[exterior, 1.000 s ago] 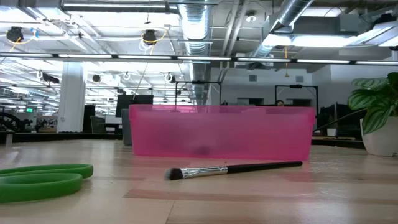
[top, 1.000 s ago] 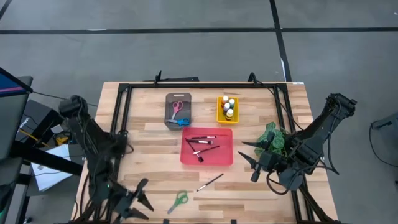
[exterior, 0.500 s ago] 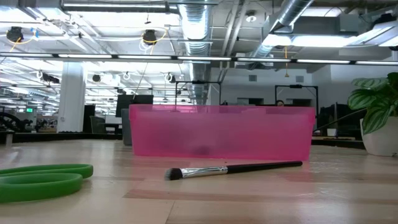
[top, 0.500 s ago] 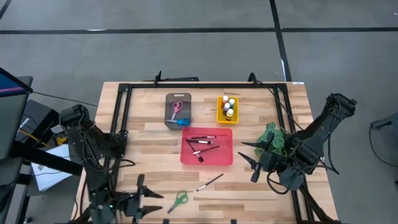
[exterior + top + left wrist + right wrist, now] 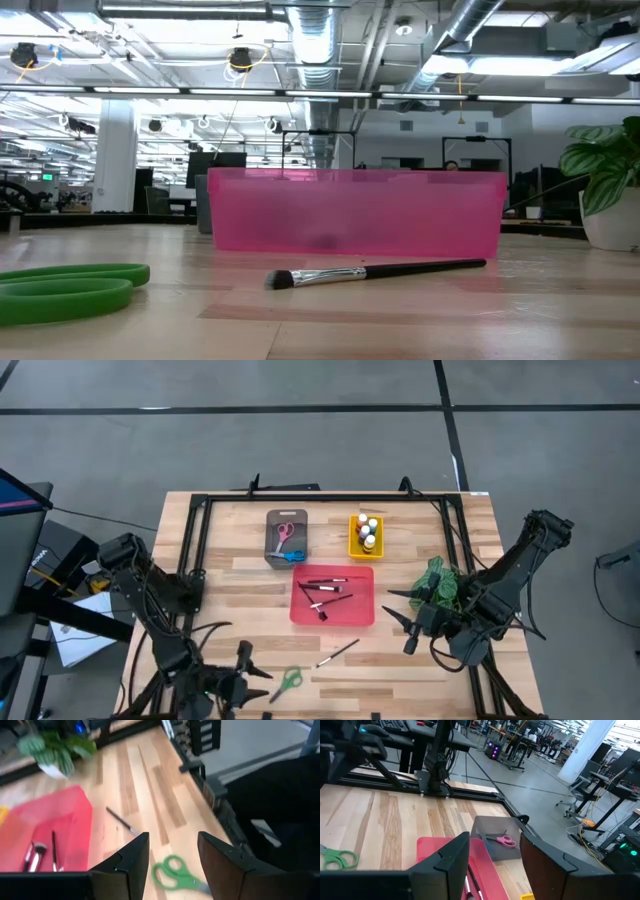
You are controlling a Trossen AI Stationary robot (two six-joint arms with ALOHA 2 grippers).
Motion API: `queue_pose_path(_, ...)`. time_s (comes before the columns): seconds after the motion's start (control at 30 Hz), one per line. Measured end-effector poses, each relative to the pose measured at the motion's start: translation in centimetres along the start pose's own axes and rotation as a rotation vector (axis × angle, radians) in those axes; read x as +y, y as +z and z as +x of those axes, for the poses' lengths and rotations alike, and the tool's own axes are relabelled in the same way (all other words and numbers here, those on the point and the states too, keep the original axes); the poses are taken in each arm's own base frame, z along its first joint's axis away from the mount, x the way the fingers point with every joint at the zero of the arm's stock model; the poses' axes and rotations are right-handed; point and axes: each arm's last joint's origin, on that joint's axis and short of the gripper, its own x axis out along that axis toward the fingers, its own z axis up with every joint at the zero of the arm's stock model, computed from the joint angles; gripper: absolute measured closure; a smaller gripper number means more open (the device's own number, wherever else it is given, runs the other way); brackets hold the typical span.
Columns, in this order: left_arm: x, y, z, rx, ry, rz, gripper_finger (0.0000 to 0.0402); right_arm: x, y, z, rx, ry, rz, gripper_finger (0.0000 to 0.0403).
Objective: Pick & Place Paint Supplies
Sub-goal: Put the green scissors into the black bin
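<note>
Scissors with green handles lie flat on the wooden surface near its front edge, at about 7 o'clock from the red tray. Just at 9 o'clock from them hovers the left end effector, its fingers parted with nothing between them; its wrist view shows the green scissors in the gap ahead of the fingertips. A loose paintbrush lies at a slant at about 2 o'clock from the scissors, just in front of the red tray, apart from both. The low view shows this brush flat on the wood before the tray's wall.

Several brushes rest inside the red tray. At 11 o'clock from it, the grey tray holds pink scissors and blue scissors. At 1 o'clock, the yellow tray holds small paint bottles.

At 3 o'clock, beside the green plant, the right end effector waits, fingers apart and empty.
</note>
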Motion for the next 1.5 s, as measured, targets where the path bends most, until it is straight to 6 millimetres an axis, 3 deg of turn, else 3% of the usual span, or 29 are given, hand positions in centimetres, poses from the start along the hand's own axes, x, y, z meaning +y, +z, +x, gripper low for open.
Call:
queue_pose_path(0.37, 1.2, -2.1, 4.7, 0.181, -0.025, -0.007, 0.0241, 0.0, 0.0, 0.0, 0.0, 0.0, -0.001, 0.0233)
queue_pose_path(0.57, 3.7, -2.6, 7.8, 0.252, 0.0, -0.065, 0.0241, 0.0, 0.0, 0.0, 0.0, 0.0, 0.0, 0.0233)
queue_pose_path(0.8, 5.6, -3.7, 10.8, 0.353, -0.153, -0.141, 0.0241, 0.0, 0.0, 0.0, 0.0, 0.0, -0.001, 0.0233)
queue_pose_path(0.93, 5.3, -4.3, 11.3, 0.401, -0.214, -0.145, 0.0241, 0.0, 0.0, 0.0, 0.0, 0.0, -0.002, 0.0233)
queue_pose_path(1.1, 3.8, -2.4, 11.8, 0.463, -0.241, -0.142, 0.0241, 0.0, 0.0, 0.0, 0.0, -0.001, -0.002, 0.0233)
queue_pose_path(1.33, 2.7, -1.6, 13.0, 0.665, -0.225, -0.093, 0.026, 0.0, 0.0, 0.0, 0.0, -0.001, -0.002, 0.0233)
queue_pose_path(1.5, 2.1, -0.8, 13.5, 0.661, -0.285, -0.089, 0.0271, 0.0, 0.0, 0.0, 0.001, -0.001, -0.004, 0.0233)
